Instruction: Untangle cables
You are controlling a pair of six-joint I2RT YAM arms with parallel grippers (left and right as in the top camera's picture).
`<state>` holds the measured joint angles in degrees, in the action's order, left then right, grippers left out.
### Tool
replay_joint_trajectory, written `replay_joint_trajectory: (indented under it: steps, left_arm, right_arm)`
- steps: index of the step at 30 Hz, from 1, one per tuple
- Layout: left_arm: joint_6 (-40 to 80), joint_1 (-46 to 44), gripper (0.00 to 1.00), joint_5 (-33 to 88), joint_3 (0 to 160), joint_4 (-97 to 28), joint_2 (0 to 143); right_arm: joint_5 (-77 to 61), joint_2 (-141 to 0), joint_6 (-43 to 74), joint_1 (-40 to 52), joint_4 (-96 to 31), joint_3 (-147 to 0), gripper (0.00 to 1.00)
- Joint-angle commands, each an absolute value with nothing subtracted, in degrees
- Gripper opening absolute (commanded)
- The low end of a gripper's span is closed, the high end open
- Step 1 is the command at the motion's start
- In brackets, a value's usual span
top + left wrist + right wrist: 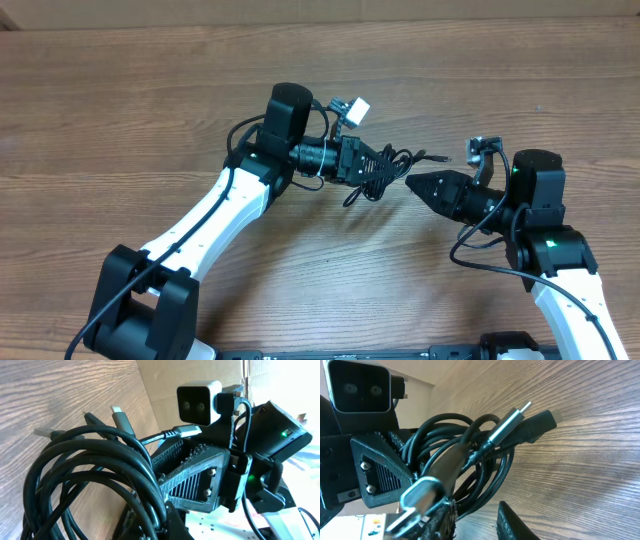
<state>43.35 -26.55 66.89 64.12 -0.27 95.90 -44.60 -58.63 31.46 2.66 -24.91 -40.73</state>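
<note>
**Task status**

1. The cables [383, 172] are gathered in one bundle near the centre of the desk [150, 100]. They hang from the left claw [376, 164] and appear to be raised off the surface.
2. The left claw is clenched on the bundle. The left wrist view shows several black loops overlapping and crossing one another close to the lens.
3. The right claw [412, 183] points at the bundle from just beside it. Its fingers are partly parted, and bare desk shows through the gap. Nothing is visibly gripped.
4. Three plug ends project from the bundle in the right wrist view:
   - a slim silver-tipped plug [512, 422];
   - a black plug [545, 422] just beside it;
   - a broad silver plug [420, 495], blurred, close to one right finger. Whether it touches that finger cannot be determined.
5. Assessment: no cable has been separated or laid out alone. Untangling is at an early stage. Each cable must be isolated by its plug end, drawn free of the loops and placed apart from the others.

**Surface and surroundings**

- The desk has a brown wood-grain finish. Apart from the two arms and the bundle, no item is visible on it.
- A tan, cardboard-like panel [300, 10] stands along the far edge.
</note>
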Motion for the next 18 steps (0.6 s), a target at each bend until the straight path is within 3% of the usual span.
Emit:
replay_joint_trajectory:
  steps: [1, 11, 18]
  left_arm:
    - [45.3, -27.1, 0.04, 69.1, 65.1, 0.3, 94.8]
    - [45.3, -27.9, 0.04, 68.5, 65.1, 0.3, 94.8]
    - [45.8, -28.1, 0.04, 70.6, 65.1, 0.3, 94.8]
  right_arm:
    - [-45.2, -58.6, 31.8, 2.7, -24.5, -41.6, 0.25]
    - [-51.1, -58.6, 31.8, 2.7, -23.6, -41.6, 0.24]
    - [-47.9, -58.6, 31.7, 2.7, -23.5, -41.6, 0.23]
